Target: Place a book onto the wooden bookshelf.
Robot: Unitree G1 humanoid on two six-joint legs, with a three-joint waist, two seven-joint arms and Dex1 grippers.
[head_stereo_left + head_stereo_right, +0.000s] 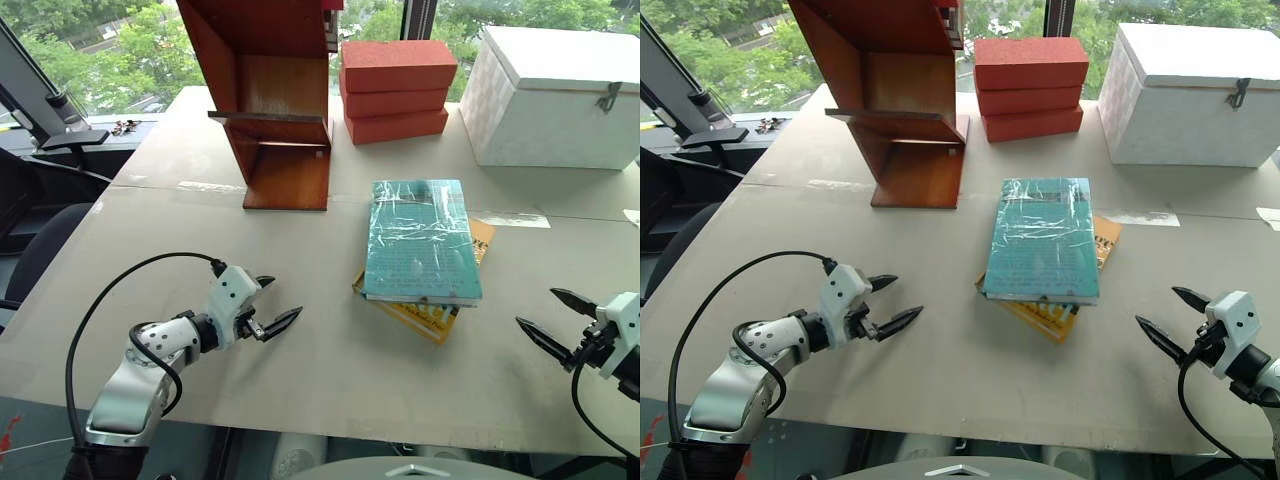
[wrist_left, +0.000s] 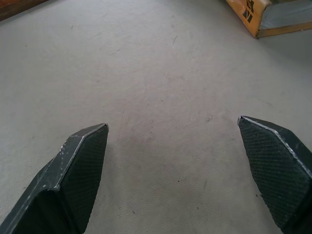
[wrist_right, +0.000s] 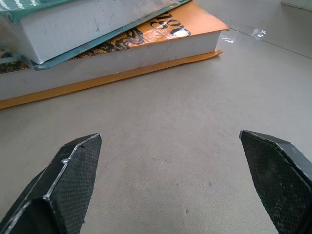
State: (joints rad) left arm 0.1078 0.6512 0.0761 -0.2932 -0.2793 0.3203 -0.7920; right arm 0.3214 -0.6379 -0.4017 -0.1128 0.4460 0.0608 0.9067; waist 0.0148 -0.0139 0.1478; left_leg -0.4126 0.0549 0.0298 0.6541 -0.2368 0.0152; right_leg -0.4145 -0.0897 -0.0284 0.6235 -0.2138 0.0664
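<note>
The teal-green book (image 1: 420,240) in shiny plastic wrap lies flat in the middle of the table, stacked on a yellow-orange book (image 1: 430,315). The reddish-brown wooden bookshelf (image 1: 275,100) stands at the back, left of centre, with horizontal shelf boards. My left gripper (image 1: 277,303) hovers open over bare table, well to the left of the books. Off to the right of the stack, near the table's front edge, my right gripper (image 1: 548,315) is open with nothing between its fingers; its wrist view shows both books' page edges (image 3: 97,29) ahead.
Three red-orange bricks (image 1: 395,90) are stacked right of the shelf. A white box (image 1: 560,95) with a latch stands at the back right. A dark office chair (image 1: 30,250) sits beyond the table's left edge. Tape strips (image 1: 505,220) lie along the table seam.
</note>
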